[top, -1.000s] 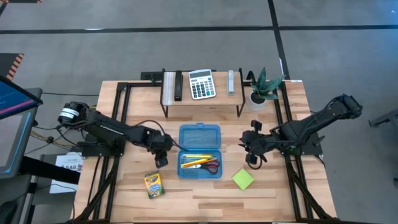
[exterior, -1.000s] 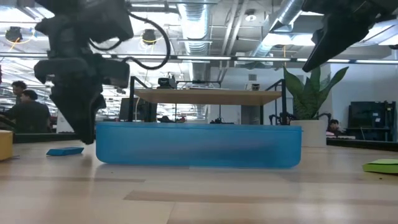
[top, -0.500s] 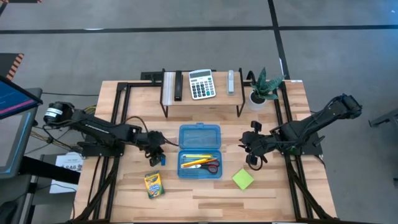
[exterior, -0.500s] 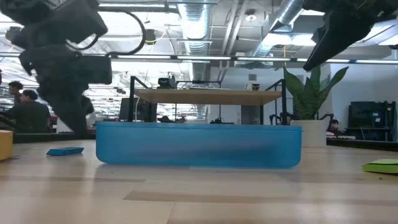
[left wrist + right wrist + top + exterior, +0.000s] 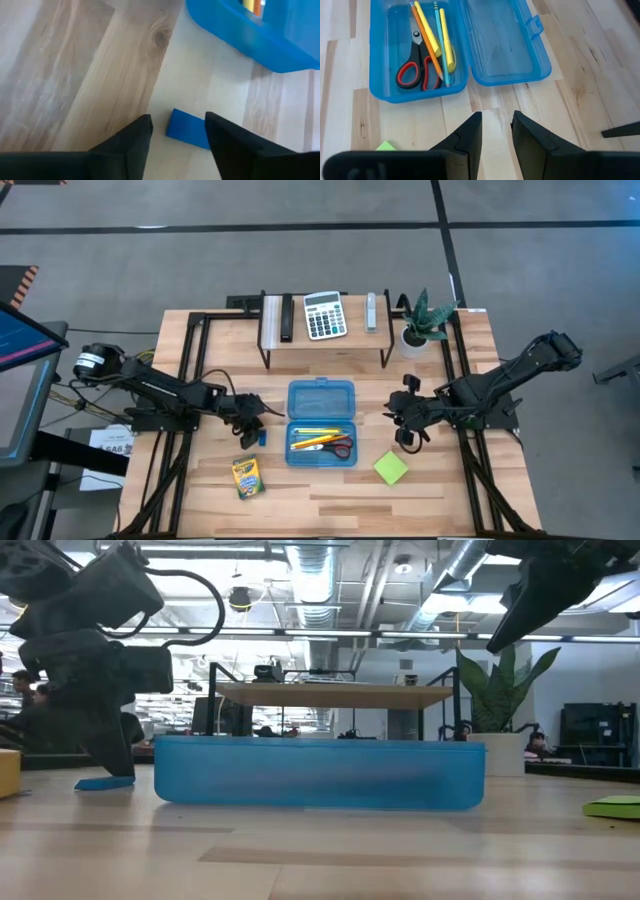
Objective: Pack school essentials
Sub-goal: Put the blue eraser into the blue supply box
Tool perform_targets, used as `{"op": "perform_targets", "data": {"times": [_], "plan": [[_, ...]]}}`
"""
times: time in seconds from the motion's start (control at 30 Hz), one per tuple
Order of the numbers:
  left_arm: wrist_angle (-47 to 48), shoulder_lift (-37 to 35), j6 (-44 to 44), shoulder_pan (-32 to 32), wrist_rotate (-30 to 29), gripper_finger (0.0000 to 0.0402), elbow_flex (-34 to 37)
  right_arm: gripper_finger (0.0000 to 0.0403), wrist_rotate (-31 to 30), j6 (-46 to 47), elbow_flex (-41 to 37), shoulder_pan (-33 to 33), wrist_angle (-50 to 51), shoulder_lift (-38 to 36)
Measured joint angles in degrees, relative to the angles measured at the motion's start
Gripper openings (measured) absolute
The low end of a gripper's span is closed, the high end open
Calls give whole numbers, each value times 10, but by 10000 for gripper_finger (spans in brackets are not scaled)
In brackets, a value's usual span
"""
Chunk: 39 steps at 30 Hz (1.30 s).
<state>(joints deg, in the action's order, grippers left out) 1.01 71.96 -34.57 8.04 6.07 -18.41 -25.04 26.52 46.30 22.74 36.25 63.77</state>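
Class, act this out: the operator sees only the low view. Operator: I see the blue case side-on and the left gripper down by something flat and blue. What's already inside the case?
Observer: The right wrist view looks into the open blue case. Red-handled scissors and yellow pencils lie in it.
Operator: Is the left gripper around that flat blue thing?
Observer: In the left wrist view, the left gripper is open, with a finger on each side of the small blue eraser. I cannot tell whether it touches.
Operator: Where is the right gripper?
Observer: In the high view, the right gripper is to the right of the case. The right wrist view shows it open and holding nothing.
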Motion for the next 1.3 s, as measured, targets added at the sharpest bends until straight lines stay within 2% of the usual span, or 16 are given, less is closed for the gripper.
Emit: {"op": "perform_targets", "data": {"times": [0.17,0.73,1.0,1.2,1.3], "plan": [[0,2,5,18,-4,196,0,127,0,0,0,0,0,0],[4,4,42,68,-44,126,1,127,-1,0,0,0,-1,0],[4,4,56,72,-62,78,2,127,-4,0,0,0,-2,0],[4,3,72,72,-70,15,2,127,-4,-2,0,0,-3,0],[4,3,74,72,-75,5,2,127,-4,-11,0,0,-7,0]]}}
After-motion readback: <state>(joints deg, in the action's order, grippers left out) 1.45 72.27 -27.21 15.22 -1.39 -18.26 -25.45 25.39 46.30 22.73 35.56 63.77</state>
